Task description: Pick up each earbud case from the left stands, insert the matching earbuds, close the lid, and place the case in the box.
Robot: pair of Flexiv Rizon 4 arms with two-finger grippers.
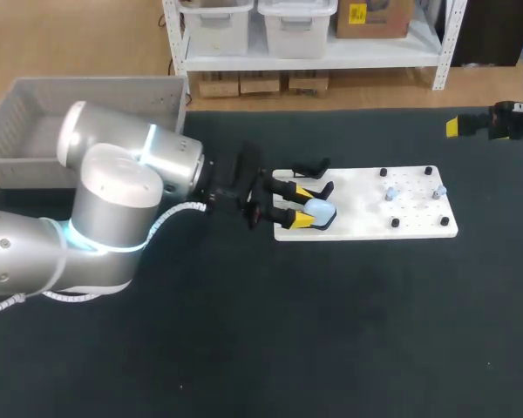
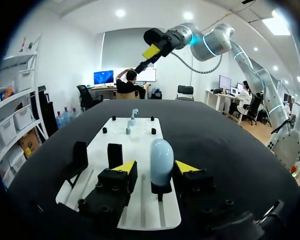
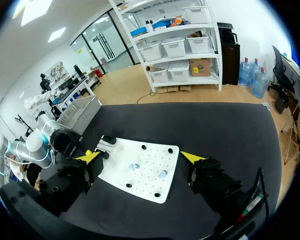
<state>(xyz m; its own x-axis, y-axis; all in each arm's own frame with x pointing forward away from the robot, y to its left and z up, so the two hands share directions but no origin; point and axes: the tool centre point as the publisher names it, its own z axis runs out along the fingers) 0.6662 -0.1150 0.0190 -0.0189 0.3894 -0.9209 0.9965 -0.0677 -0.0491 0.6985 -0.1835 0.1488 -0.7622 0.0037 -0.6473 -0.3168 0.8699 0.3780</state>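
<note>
My left claw (image 2: 156,167) sits low over the near end of the white board (image 2: 140,140) on the desk (image 1: 331,331), spread open with a yellow tip on either side of the pale blue earbud case (image 2: 161,159). The case stands upright on its stand, and a gap shows on at least one side. Farther along the board two small earbuds (image 1: 390,193) sit among black pegs. My right claw (image 3: 141,157) hangs wide open off beyond its far end, and the grey box (image 1: 35,122) stands at the desk's far left.
</note>
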